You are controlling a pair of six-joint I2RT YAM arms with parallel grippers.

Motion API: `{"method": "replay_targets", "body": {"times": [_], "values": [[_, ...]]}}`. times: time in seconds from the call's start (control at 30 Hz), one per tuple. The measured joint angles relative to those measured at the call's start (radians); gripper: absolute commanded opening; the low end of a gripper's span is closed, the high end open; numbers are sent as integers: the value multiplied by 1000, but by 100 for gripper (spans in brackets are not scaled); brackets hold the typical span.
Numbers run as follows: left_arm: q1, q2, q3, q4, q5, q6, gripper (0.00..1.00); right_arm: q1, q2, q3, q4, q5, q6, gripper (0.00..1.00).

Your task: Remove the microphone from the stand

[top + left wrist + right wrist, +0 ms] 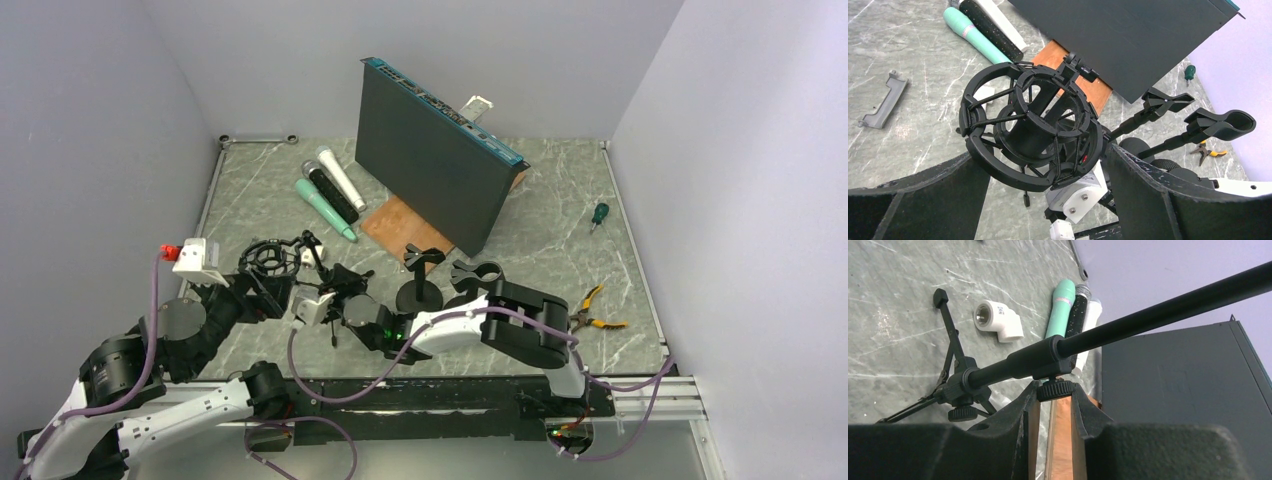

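Note:
A black shock mount (998,165) tops a small tripod stand (955,385) at the table's left (268,258). Inside its rings sits a dark cylindrical body (1023,132), which seems to be the microphone. My left gripper (1040,200) is open, with one finger on each side just below the mount, and grips nothing. My right gripper (1054,390) is shut on the knurled knob (1055,389) under the stand's black pole (1148,315). From above it sits beside the pole (338,292).
Teal (325,208), black (333,193) and white (342,178) microphones lie at the back left. A tall black box (430,150) leans over a wooden board (400,225). Two clip stands (425,270) (475,272), pliers (595,312), a screwdriver (600,213) and a white pipe elbow (998,320) are nearby.

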Motion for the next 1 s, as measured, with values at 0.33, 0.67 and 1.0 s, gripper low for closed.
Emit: {"method": "replay_targets", "body": {"times": [0.33,0.67,1.0], "values": [[0,-2,-8,-18,3,-17,87,-4,-64,41,-311,-89,341,80],[0,-15,-7,-23,5,-19,86,-89,-153,31,-464,-247,738,79],[0,-18,-5,-22,11,-19,87,-206,-197,99,-528,-359,827,62]]}}
